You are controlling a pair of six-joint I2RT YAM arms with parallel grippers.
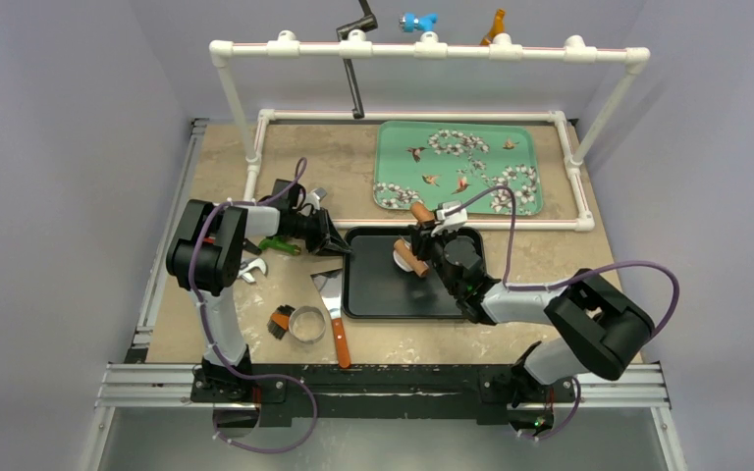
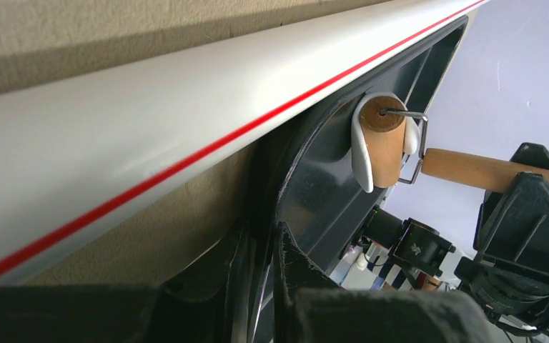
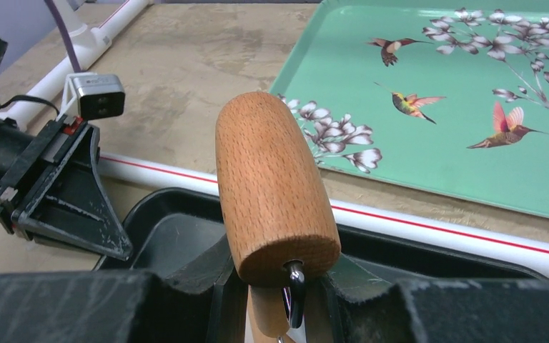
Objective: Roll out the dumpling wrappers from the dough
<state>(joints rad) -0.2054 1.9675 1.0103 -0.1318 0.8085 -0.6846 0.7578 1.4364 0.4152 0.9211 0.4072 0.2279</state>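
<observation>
A black tray (image 1: 383, 294) lies on the table in front of the arms. My left gripper (image 1: 337, 240) is shut on its left rim (image 2: 297, 214), one finger on each side of the wall. Over the tray, my right gripper (image 1: 424, 253) is shut on the handle of a wooden roller (image 3: 271, 186). The roller's lower barrel (image 2: 384, 139) hangs just above the tray floor. A thin white piece of dough (image 2: 361, 153) curls around that barrel and clings to it. I cannot tell whether it is a round dumpling wrapper. The upper barrel (image 1: 420, 211) is bare.
A teal tray (image 1: 457, 167) printed with flowers and birds lies behind a white pipe (image 3: 436, 229) of the frame. Left of the black tray are a metal ring cutter (image 1: 306, 324), a scraper with an orange handle (image 1: 335, 319), a small brush (image 1: 280, 322) and a wrench (image 1: 250, 270).
</observation>
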